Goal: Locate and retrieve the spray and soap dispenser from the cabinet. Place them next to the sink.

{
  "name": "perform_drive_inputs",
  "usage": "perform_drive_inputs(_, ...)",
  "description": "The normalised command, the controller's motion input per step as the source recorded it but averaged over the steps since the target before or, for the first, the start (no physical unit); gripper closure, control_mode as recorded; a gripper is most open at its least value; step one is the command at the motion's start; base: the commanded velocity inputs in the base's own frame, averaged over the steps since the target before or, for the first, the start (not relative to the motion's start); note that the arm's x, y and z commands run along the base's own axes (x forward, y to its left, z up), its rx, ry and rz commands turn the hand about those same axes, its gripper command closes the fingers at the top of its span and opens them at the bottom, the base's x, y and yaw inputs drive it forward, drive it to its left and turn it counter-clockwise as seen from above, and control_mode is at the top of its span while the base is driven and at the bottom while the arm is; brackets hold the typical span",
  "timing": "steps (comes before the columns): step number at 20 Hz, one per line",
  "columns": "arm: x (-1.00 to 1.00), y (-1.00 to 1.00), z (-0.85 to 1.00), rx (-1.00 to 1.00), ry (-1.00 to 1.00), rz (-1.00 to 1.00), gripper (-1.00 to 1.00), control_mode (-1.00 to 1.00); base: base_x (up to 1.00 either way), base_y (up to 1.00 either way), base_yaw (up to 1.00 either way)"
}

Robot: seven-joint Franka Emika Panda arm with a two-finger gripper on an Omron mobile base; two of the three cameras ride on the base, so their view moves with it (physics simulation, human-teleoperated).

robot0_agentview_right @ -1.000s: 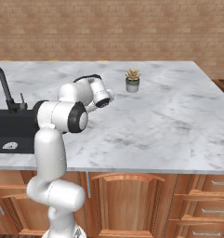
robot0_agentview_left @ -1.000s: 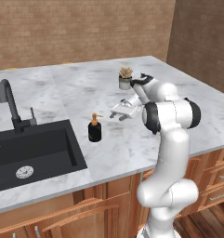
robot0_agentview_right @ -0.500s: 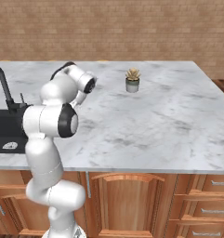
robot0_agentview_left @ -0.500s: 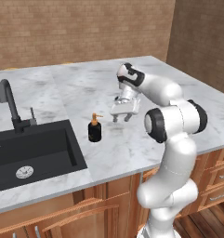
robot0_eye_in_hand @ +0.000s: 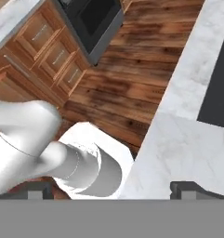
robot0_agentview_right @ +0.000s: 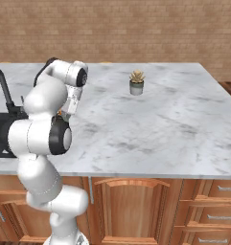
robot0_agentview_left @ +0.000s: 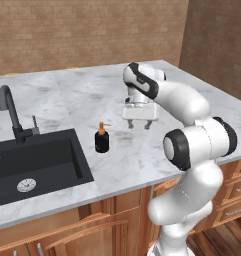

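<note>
Where the grey-white marble tabletop [robot0_agentview_left: 142, 160] ends nearest the base, warm brown panelled drawer fronts [robot0_agentview_left: 232, 200] below a straight edge. Set into the stone at left, the sink [robot0_agentview_left: 37, 160]: matte black, rectangular, round drain, tall arched black faucet [robot0_agentview_left: 9, 112] behind it. Just right of the basin's back corner, standing upright on the marble, the soap dispenser [robot0_agentview_left: 102, 138]: squat, black, round-shouldered, thin bronze pump on top. Near it but apart, to its right and hovering above the stone, the end effector [robot0_agentview_left: 138, 123], fingers spread wide, nothing between them. Farther back, bare veined marble, then a rough brown brick wall [robot0_agentview_left: 87, 30].

From the right base camera, a small potted succulent [robot0_agentview_right: 136, 82] in a grey pot, well apart from the arm. From the hand camera, dark plank floor [robot0_eye_in_hand: 132, 97] and wooden drawers [robot0_eye_in_hand: 43, 51] beside the marble edge.
</note>
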Motion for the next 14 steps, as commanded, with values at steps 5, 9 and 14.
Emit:
perform_drive_inputs(5, -0.18, -0.12, 0.03, 0.06, -0.46, 0.25, -1.00, -1.00, 0.00, 0.00, 0.00)
perform_drive_inputs(9, -0.25, -0.08, 0.12, 0.06, -0.33, 0.28, -1.00, -1.00, 0.00, 0.00, 0.00)
perform_drive_inputs(14, -0.19, -0.03, 0.06, -0.06, -0.07, 0.43, -1.00, -1.00, 0.00, 0.00, 0.00)
